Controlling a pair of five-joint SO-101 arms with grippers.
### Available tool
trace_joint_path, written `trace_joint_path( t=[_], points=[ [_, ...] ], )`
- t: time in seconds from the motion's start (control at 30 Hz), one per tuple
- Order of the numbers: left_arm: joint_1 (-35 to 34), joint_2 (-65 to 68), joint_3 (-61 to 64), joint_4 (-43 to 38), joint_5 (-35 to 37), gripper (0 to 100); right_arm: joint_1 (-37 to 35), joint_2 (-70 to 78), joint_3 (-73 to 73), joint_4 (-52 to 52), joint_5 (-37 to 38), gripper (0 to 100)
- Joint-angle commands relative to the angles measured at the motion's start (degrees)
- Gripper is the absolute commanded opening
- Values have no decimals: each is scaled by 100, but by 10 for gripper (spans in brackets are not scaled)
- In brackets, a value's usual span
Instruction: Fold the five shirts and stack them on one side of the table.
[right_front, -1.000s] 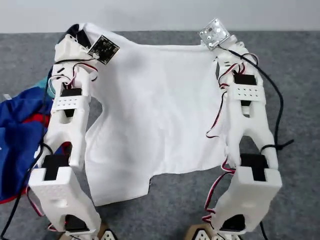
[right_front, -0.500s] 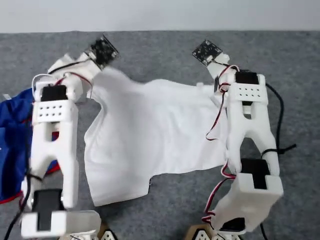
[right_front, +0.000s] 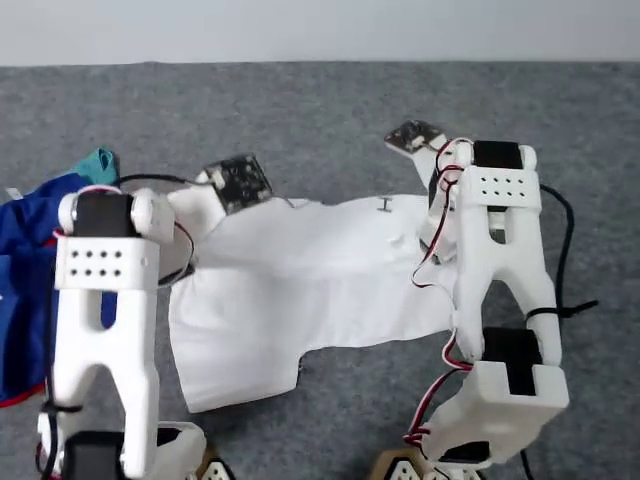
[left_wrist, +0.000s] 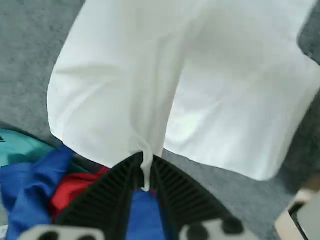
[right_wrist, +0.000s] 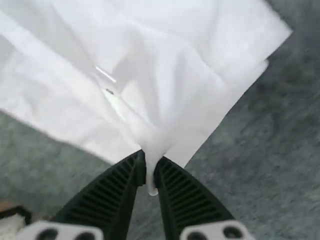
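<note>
Both ends are pinching cloth: my left gripper (left_wrist: 144, 172) is clamped on one corner of the white shirt (right_front: 300, 290) and my right gripper (right_wrist: 150, 175) on the other, holding its far edge up over the part lying flat on the table (right_front: 330, 110). I'd call that mid first fold, nothing stacked yet. Off to my left, a loose heap of blue, red and teal shirts (right_front: 30, 270) sits unfolded.

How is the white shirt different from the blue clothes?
The white cloth shirt lies spread mid-table; the blue, red and teal clothes pile sits bunched on the left. The left gripper and right gripper pinch the white shirt; nothing holds the pile. Both are fabric.
</note>
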Motion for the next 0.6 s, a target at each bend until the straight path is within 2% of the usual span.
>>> trace_joint_path(
  t=[0.0,0.13,0.33,0.57],
  points=[
    [-141,-536,444,237,-246,5,215,-356,-343,488,-26,10],
    [-211,-1213,1596,237,-668,6,576,-321,-316,752,193,10],
    [-176,-2382,3134,237,-932,19,875,-303,-308,813,607,10],
    [-211,-2980,3776,237,-1099,20,1007,-356,352,822,826,10]
  ],
)
